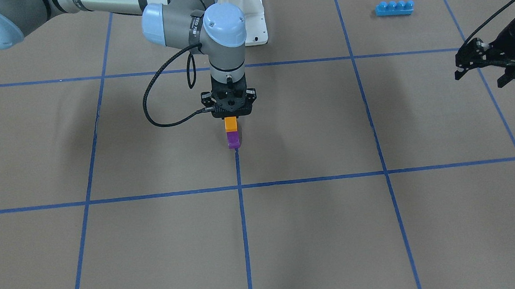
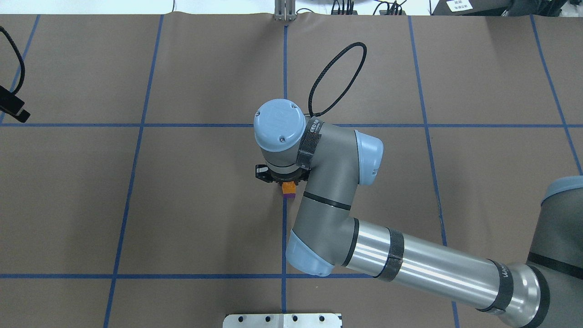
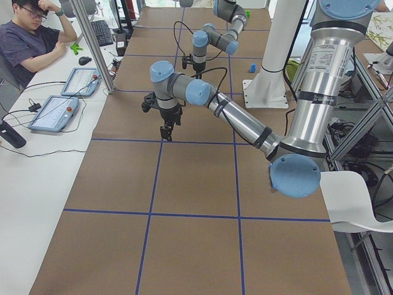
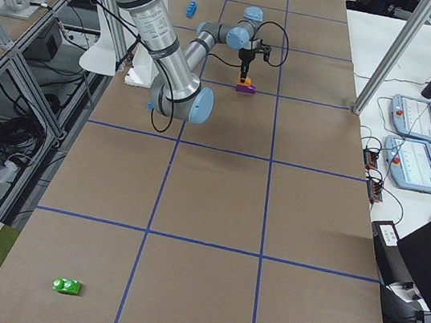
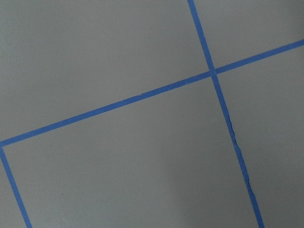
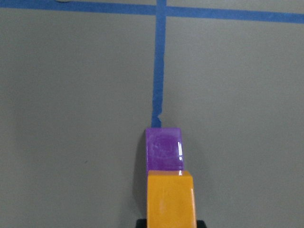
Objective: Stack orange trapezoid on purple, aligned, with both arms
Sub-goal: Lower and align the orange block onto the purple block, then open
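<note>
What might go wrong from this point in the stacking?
1. The right claw grips the orange trapezoid on top of the purple block. Their edges look slightly offset in the front-facing view, so pressing down may seat it crooked.
2. The left claw hangs open, far off to the side. Nothing braces the purple block, so a push may slide or tip it.

I see bare table (image 1: 336, 229) on every side of the purple (image 1: 233, 140). From above, my right gripper (image 1: 231, 119) and the orange trapezoid (image 1: 230, 124) block it. The blue brick (image 1: 394, 8) sits well apart.
</note>
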`<state>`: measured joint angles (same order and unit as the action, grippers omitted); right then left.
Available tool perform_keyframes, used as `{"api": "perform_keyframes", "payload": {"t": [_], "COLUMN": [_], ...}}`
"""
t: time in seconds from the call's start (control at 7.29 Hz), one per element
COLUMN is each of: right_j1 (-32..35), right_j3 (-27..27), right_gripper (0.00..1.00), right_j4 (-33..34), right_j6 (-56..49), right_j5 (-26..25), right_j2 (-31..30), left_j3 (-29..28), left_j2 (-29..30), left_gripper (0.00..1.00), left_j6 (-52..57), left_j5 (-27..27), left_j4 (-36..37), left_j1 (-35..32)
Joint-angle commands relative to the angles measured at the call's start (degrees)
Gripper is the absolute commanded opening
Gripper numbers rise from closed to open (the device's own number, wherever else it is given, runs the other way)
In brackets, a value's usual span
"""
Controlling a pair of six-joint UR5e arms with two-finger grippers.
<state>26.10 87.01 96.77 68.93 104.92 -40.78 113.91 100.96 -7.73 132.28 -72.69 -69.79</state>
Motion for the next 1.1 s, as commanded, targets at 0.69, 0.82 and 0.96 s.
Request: {"api": "perform_keyframes", "payload": {"t": [0.69, 0.82, 0.96], "right_j1": [-0.4, -0.4, -0.5], "right_j3": [-0.1, 0.0, 0.3], "right_gripper": [0.0, 0.1, 0.99], "right_j4": [0.0, -0.1, -0.1], "right_j6": [0.0, -0.5, -0.4], "right_j5": [-0.1, -0.1, -0.6], "right_j2": [-0.3, -0.4, -0.2], "left_j3": [0.0, 0.0, 0.0], "left_j2": [0.0, 0.0, 0.0], "left_gripper": [1.0, 1.0, 1.0], "left_j6": [0.0, -0.1, 0.0], "left_j5": [0.0, 0.0, 0.0], "left_j4": [0.0, 0.0, 0.0], "left_j1": [0.0, 0.0, -0.1]}}
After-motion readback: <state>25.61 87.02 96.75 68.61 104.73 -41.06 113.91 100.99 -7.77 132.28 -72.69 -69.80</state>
